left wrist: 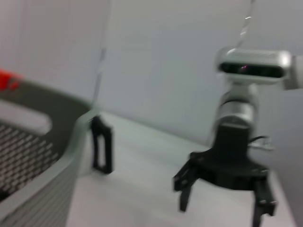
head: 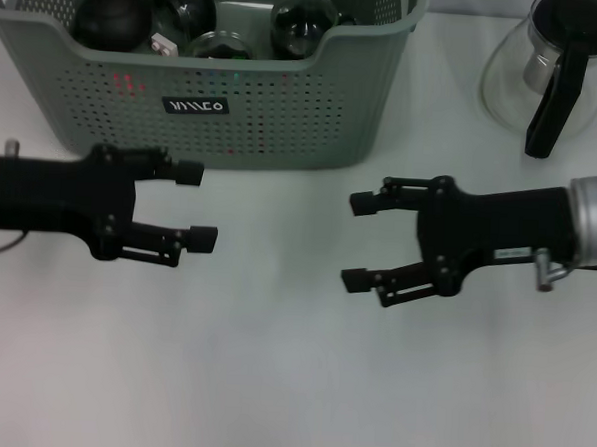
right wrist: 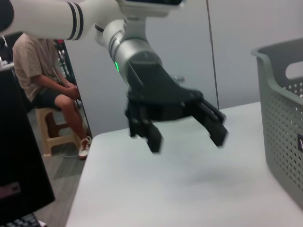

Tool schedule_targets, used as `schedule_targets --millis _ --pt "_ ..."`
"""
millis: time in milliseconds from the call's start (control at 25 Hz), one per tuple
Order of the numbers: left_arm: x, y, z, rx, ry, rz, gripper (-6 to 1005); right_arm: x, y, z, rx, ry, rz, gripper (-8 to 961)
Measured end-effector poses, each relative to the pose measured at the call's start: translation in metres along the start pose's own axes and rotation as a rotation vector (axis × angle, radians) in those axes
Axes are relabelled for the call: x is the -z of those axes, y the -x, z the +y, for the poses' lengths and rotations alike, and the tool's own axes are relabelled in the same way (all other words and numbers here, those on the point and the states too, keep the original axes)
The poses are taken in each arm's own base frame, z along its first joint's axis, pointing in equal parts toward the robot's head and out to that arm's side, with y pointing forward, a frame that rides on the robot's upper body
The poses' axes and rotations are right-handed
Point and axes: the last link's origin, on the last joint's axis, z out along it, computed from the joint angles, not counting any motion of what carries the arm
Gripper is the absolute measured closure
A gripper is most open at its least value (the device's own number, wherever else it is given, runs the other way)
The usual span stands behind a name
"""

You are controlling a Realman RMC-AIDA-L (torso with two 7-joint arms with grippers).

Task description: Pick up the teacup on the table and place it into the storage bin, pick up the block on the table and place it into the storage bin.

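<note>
Left claw (head: pixel 201 206): matte black, two linkage-driven fingers ending in blocky rectangular pads, mounted on a black wrist housing at the left edge of the head view. A thin cable runs beneath that housing. Right claw (head: pixel 356 242): identical black linkage build, carrying a small white label on its body, joined to a silver-grey cylindrical wrist section. In the right wrist view, the left arm shows white links with black bands and a green indicator light.
</note>
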Motion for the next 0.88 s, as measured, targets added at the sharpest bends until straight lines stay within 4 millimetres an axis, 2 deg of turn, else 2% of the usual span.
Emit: schedule_targets --millis 160,280,880 --pt "-0.008 0.019 -0.005 0.065 -0.033 -0.023 124 -0.01 -0.004 -0.002 0.023 -0.005 -0.002 13" --pt "-0.01 0.024 -0.005 0.07 -0.04 -0.026 124 -0.011 -0.004 -0.002 0.025 -0.005 -0.001 13" --pt "-0.014 0.025 -0.004 0.083 -0.029 -0.022 124 -0.008 -0.01 0.001 0.01 -0.013 -0.002 12"
